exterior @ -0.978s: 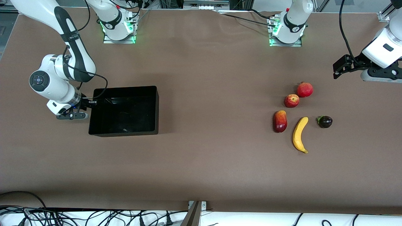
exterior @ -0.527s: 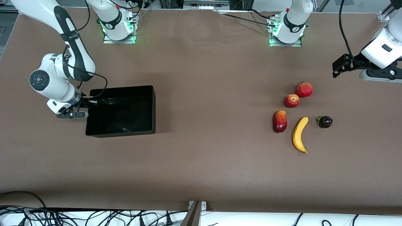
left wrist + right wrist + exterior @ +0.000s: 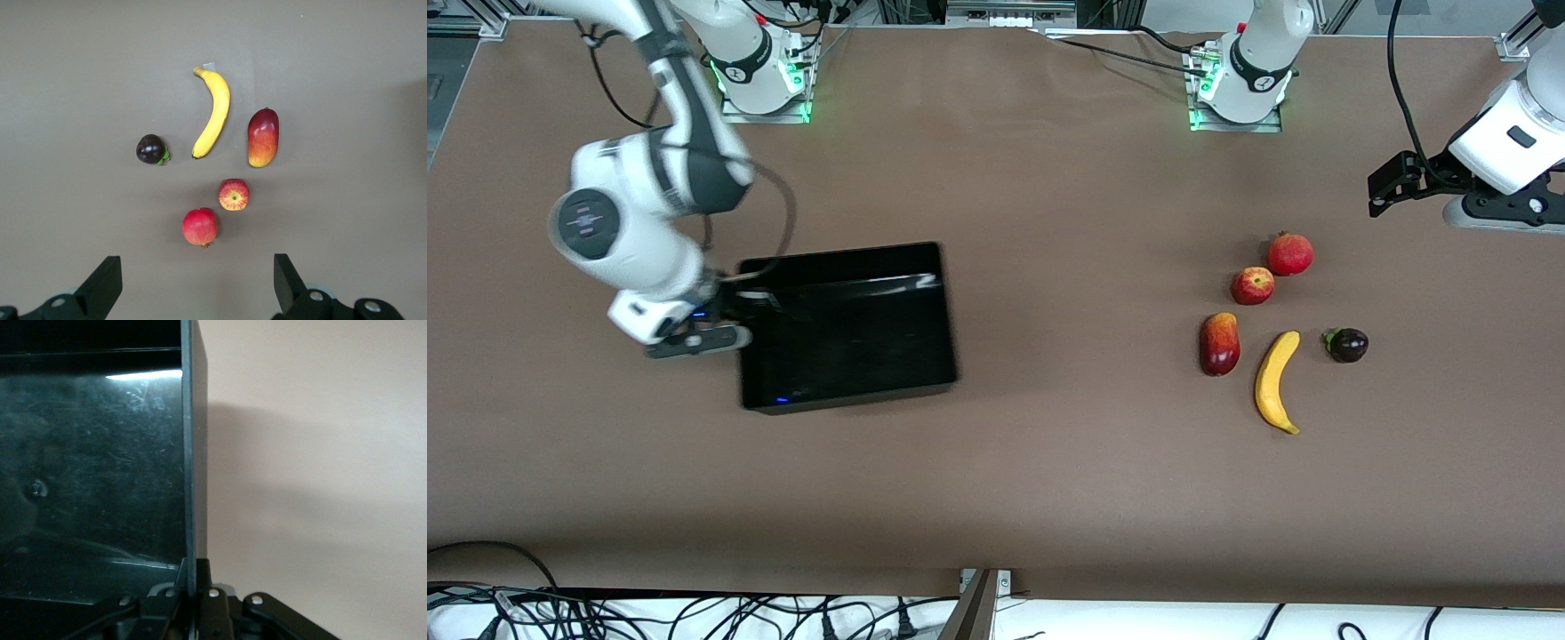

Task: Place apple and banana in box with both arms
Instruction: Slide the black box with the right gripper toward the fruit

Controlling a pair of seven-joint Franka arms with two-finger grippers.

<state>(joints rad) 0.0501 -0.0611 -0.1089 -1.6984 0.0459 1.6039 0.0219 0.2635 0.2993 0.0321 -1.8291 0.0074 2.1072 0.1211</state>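
Note:
The black box (image 3: 840, 258) is held up over the table toward the right arm's end, empty. My right gripper (image 3: 725, 313) is shut on the box's end wall (image 3: 190, 453), one finger inside and one outside, as the right wrist view (image 3: 193, 577) shows. The apple (image 3: 1252, 285) and the banana (image 3: 1276, 380) lie on the table toward the left arm's end; both also show in the left wrist view, apple (image 3: 234, 195) and banana (image 3: 213, 113). My left gripper (image 3: 1383, 187) is open and empty, up in the air beside the fruit group (image 3: 197, 267).
A round red fruit with a crown tip (image 3: 1290, 254) lies beside the apple. A red-and-yellow mango-like fruit (image 3: 1219, 343) lies beside the banana. A small dark purple fruit (image 3: 1346, 344) lies toward the left arm's end.
My right arm has moved the box toward the middle of the table and turned it slightly. The left arm has barely moved. The fruit has not moved.

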